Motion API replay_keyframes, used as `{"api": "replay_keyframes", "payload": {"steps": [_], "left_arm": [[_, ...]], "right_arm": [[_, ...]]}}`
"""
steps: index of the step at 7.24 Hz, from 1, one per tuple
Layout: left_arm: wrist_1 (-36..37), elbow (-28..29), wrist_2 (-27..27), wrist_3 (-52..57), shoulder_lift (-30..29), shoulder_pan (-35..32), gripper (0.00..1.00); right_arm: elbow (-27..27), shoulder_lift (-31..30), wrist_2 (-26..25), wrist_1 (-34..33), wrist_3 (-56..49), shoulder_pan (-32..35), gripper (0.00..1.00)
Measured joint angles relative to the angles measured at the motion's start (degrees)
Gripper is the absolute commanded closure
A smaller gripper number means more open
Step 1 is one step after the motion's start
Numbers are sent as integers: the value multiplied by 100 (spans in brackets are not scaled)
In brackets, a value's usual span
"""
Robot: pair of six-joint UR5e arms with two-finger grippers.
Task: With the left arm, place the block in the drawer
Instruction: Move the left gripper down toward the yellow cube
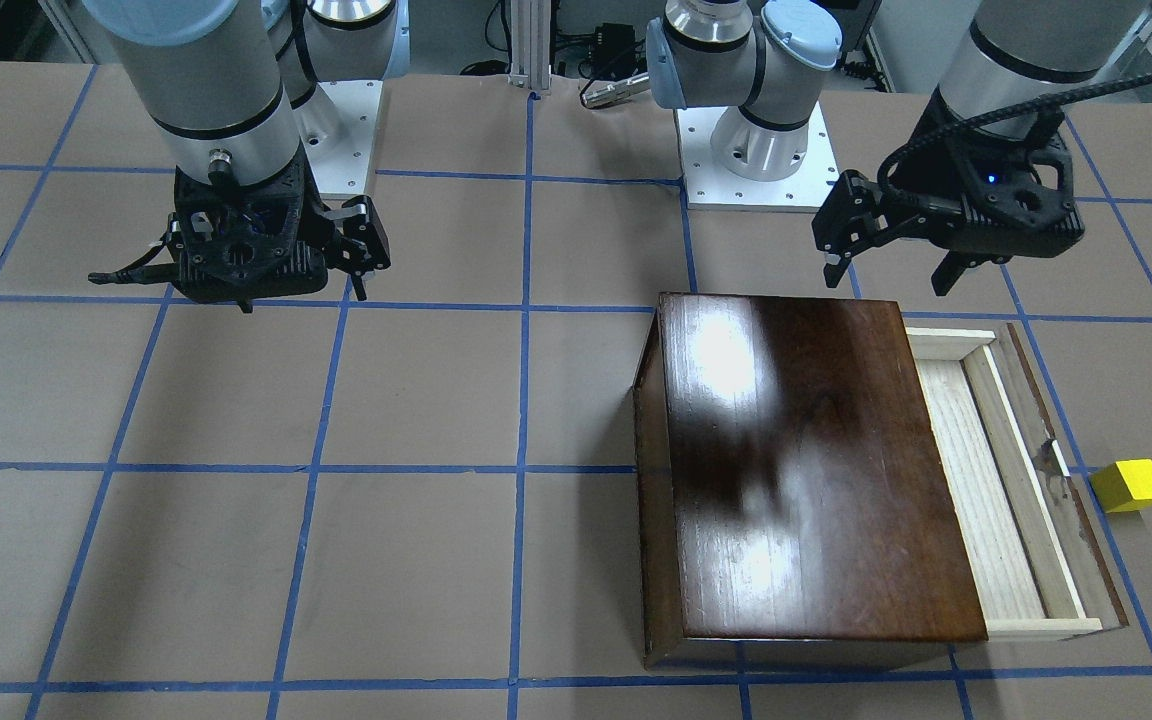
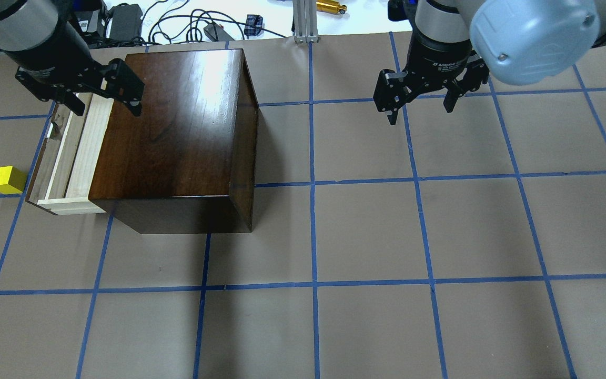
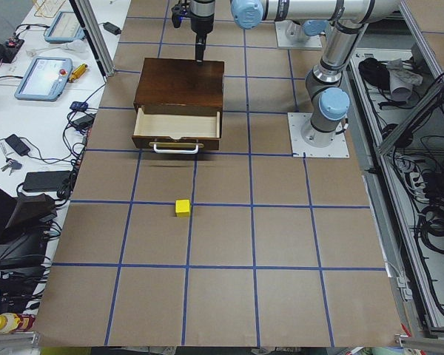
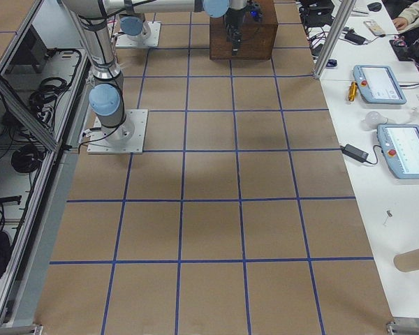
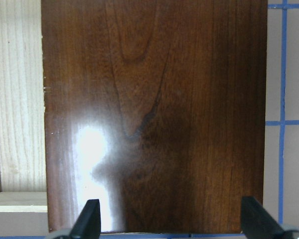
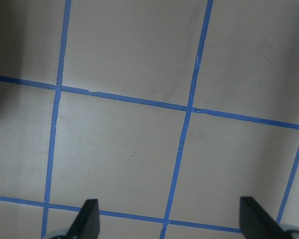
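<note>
Hovering above cabinet (image 2: 177,126), left tool (image 1: 888,278) spread, empty; right tool (image 2: 419,114) same.

cabinet (image 3: 179,83) on blue-taped table (image 3: 281,244) | drawer (image 3: 177,124) pulled open, white handle (image 3: 176,148) toward camera | yellow block (image 3: 183,208) on table, well apart from handle | left gripper (image 3: 200,50) above cabinet's far edge

Overhead & front cams, opp. sides, share drawer (image 2: 78,153).

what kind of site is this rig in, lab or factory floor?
Probably a robotics lab test cell: the table carries a blue tape grid, and teach pendants lie on a side bench beside an aluminium post.
</note>
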Motion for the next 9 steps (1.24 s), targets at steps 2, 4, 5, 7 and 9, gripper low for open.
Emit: {"api": "replay_keyframes", "payload": {"steps": [2, 4, 5, 7, 9], "left_arm": [[-276, 40, 4, 1310, 70, 723, 0], [-505, 60, -21, 2789, 59, 1770, 0], [-567, 66, -29, 3540, -1, 2237, 0], [-395, 66, -9, 5012, -251, 2919, 0], [256, 55, 122, 6463, -719, 3243, 0]], "right_arm": [[0, 0, 3, 0, -2, 0, 0], [0, 0, 1, 0, 4, 0, 0], [0, 0, 0, 0, 2, 0, 0], [0, 0, 0, 0, -3, 0, 0], [0, 0, 0, 0, 0, 0, 0]]}}
